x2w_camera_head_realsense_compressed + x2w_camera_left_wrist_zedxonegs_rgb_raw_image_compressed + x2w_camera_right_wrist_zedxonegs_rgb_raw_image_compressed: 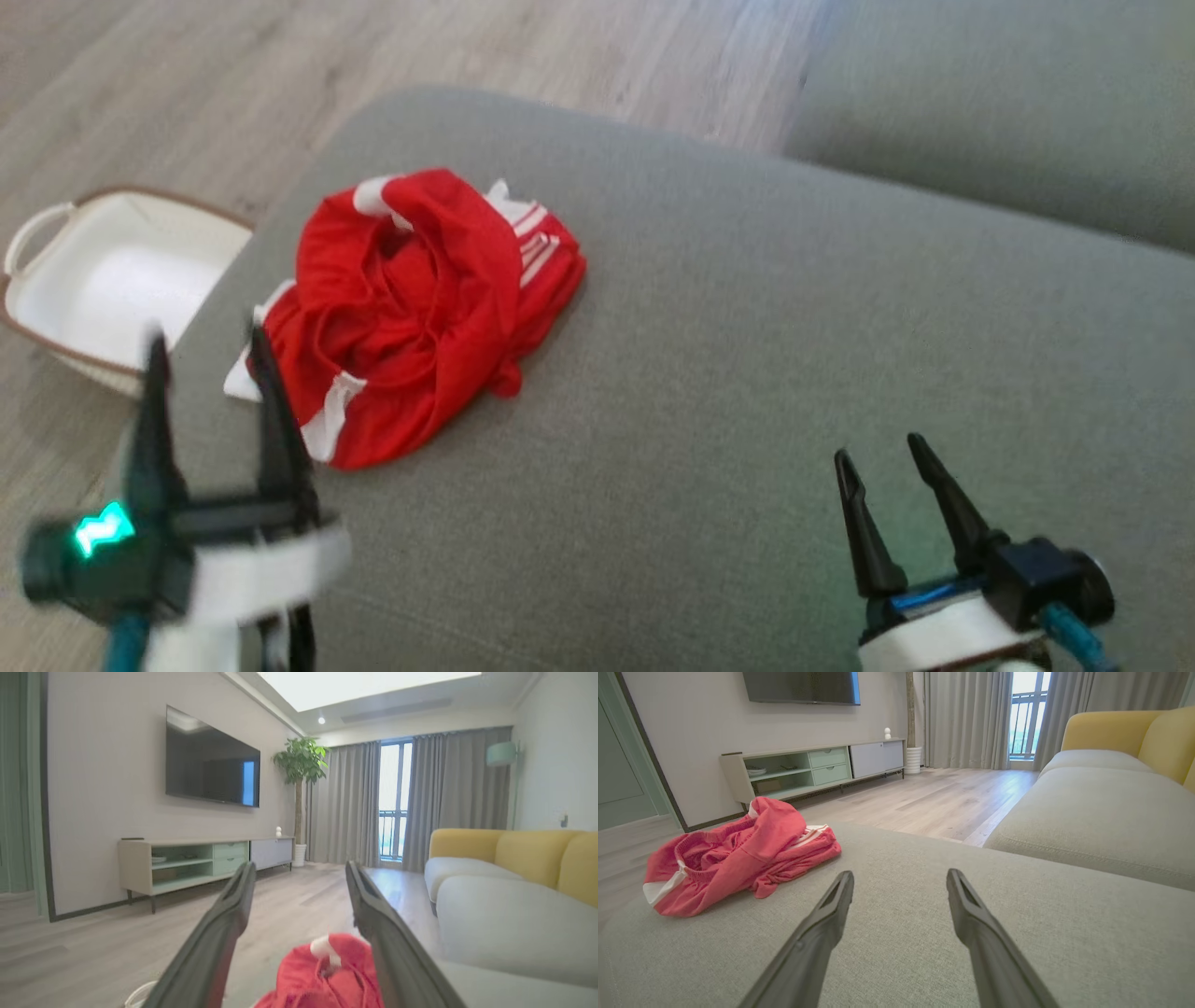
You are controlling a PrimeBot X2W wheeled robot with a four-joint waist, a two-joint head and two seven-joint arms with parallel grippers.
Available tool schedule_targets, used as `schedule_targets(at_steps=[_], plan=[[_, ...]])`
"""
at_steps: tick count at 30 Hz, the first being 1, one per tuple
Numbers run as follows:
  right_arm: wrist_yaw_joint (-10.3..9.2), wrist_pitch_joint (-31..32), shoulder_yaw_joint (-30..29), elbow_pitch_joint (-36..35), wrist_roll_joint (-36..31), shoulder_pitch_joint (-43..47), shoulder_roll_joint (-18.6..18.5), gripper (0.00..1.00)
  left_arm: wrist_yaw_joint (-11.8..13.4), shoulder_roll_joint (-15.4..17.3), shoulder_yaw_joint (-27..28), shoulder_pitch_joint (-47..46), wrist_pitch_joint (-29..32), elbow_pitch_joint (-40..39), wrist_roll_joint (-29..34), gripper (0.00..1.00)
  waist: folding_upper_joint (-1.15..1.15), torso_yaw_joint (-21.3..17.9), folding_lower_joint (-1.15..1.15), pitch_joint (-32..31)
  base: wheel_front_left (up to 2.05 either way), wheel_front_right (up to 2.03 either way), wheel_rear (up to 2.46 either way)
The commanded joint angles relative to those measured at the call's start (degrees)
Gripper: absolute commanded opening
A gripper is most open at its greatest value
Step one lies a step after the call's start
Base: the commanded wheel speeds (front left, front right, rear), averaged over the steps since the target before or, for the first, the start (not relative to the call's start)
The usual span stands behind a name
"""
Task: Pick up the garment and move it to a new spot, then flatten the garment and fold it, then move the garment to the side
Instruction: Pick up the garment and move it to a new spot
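Where the head view adds a white handled basket (121, 280): crumpled red-and-white cloth garment (411, 299), left gripper (207, 338) over its edge, right gripper (878, 447) apart, both spread wide

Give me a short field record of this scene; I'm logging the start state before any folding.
garment: red with white trim, crumpled heap, not folded
surface: grey sofa cushion; garment lies near its left end
left gripper: open, at the garment's near-left edge, contact unclear
right gripper: open, over bare cushion, apart from the garment
basket: white, brown rim, on the floor left of the cushion
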Motion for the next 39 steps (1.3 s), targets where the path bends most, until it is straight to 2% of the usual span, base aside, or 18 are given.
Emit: schedule_targets(at_steps=[1,4,7,10,12,17,23,26,31,32,33,34,39], plan=[[0.44,-0.63,0.97,-2.32,-0.70,-4.61,-1.70,1.00,0.03,0.06,2.73,-6.58,-0.44,-3.56,-0.25,1.00,0.00,-0.62,0.00,5.34,0.00,0.00,0.00],[0.44,-0.63,0.92,-2.71,-1.07,-6.50,-3.72,1.00,-1.22,1.27,4.12,-12.90,-0.44,-2.00,0.34,1.00,0.00,-1.04,0.00,9.16,0.00,0.00,0.00],[0.44,-0.63,0.84,-2.96,-1.30,-7.91,-5.77,1.00,-2.64,3.62,4.55,-20.33,-0.07,4.61,0.65,1.00,0.00,-1.46,0.00,12.20,0.00,0.00,0.00],[0.44,-0.63,0.73,-3.51,-1.38,-9.18,-7.85,1.00,-4.91,6.39,4.11,-29.20,4.60,14.00,0.18,1.00,0.00,-2.02,0.00,14.74,0.00,0.00,0.00],[0.44,-0.63,0.56,-3.80,-1.40,-9.55,-8.54,1.00,-5.74,6.97,3.84,-32.17,6.78,17.02,-0.31,1.00,0.00,-2.16,0.00,15.52,0.00,0.00,0.00],[0.44,-0.63,-0.91,-5.34,-1.38,-10.63,-11.54,1.00,-7.61,6.84,5.42,-44.97,17.24,34.22,-6.58,1.00,0.00,-2.47,0.00,18.96,0.00,0.00,0.00],[0.44,-0.63,-1.58,-6.95,-1.33,-9.83,-14.06,1.00,-8.25,6.24,5.50,-54.07,24.59,52.99,-9.66,1.00,0.00,-2.52,0.00,21.78,0.00,0.00,0.00],[0.44,-0.63,-1.84,-7.73,-1.38,-9.16,-14.56,1.00,-8.70,6.70,4.06,-56.31,27.31,60.02,-9.21,1.00,0.00,-2.66,0.00,22.78,0.00,0.00,0.00],[0.44,-0.63,-1.68,-8.36,-1.39,-8.82,-14.95,1.00,-8.21,6.94,3.88,-57.77,28.17,68.57,-9.62,1.00,0.00,-3.29,0.00,23.56,0.00,0.00,0.00],[0.44,-0.63,-1.65,-8.37,-1.38,-8.86,-14.95,1.00,-8.32,6.91,3.95,-57.85,28.15,69.81,-9.89,0.74,0.00,-3.43,0.00,23.57,0.00,0.00,0.00],[0.44,-0.63,-1.64,-8.36,-1.39,-8.92,-14.90,1.00,-8.43,6.99,3.97,-57.99,27.44,70.55,-10.05,0.19,0.00,-3.59,0.00,23.54,0.00,0.00,0.00],[0.44,-0.63,-1.67,-8.36,-1.41,-9.00,-14.80,1.00,-8.50,7.16,4.10,-58.11,26.37,71.09,-10.25,0.00,0.00,-3.73,0.00,23.45,0.00,0.00,0.00],[0.44,-0.63,-1.30,-7.79,-1.36,-9.28,-13.73,1.00,-7.69,9.67,3.57,-59.63,17.91,71.63,-9.19,0.00,0.00,-4.34,0.00,21.39,0.00,0.00,0.00]])
